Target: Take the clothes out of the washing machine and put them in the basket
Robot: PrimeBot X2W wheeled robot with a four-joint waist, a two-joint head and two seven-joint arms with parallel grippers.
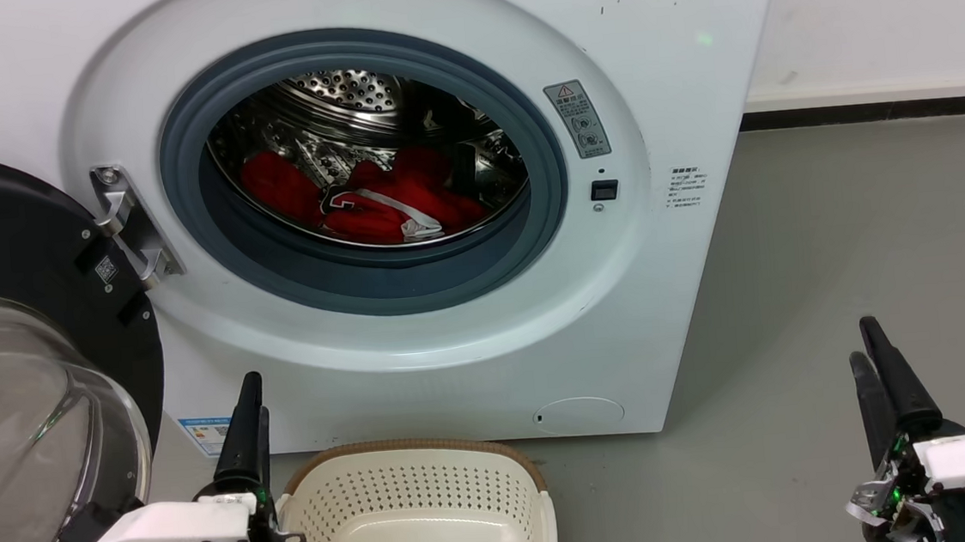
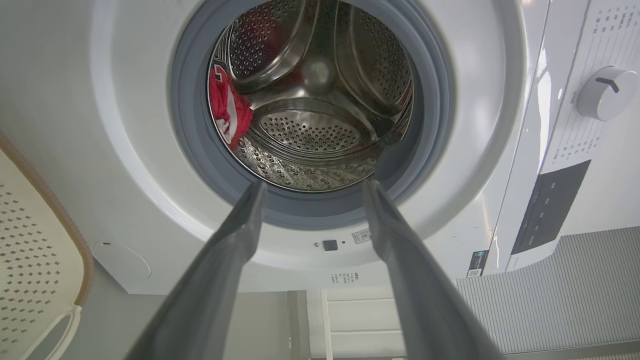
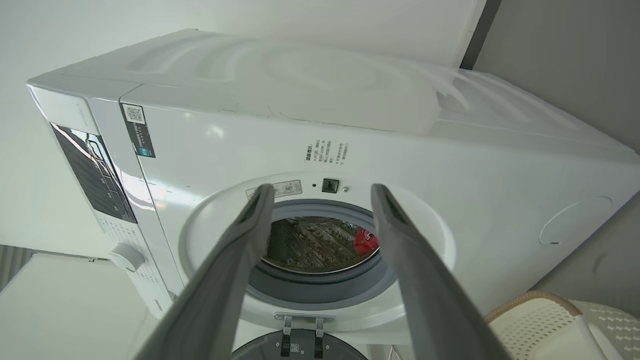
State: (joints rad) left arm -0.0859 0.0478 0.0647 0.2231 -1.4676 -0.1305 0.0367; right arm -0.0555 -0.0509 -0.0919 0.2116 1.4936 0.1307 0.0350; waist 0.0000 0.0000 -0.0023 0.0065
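- Gaping on the washing machine [image 1: 689,272], the round grey rubber port [image 1: 185,208] stands unblocked, with its black-framed bulging door [image 1: 20,411] swung out left.
- Red clothes [image 1: 374,202] lie crumpled low in the perforated steel drum [image 1: 347,88].
- Cream perforated basket [image 1: 414,492] sits near, before the machine.
- Both spread and empty: left gripper [image 1: 253,392] by the basket's left rim, right gripper [image 1: 863,340] over bare floor [image 1: 835,260].
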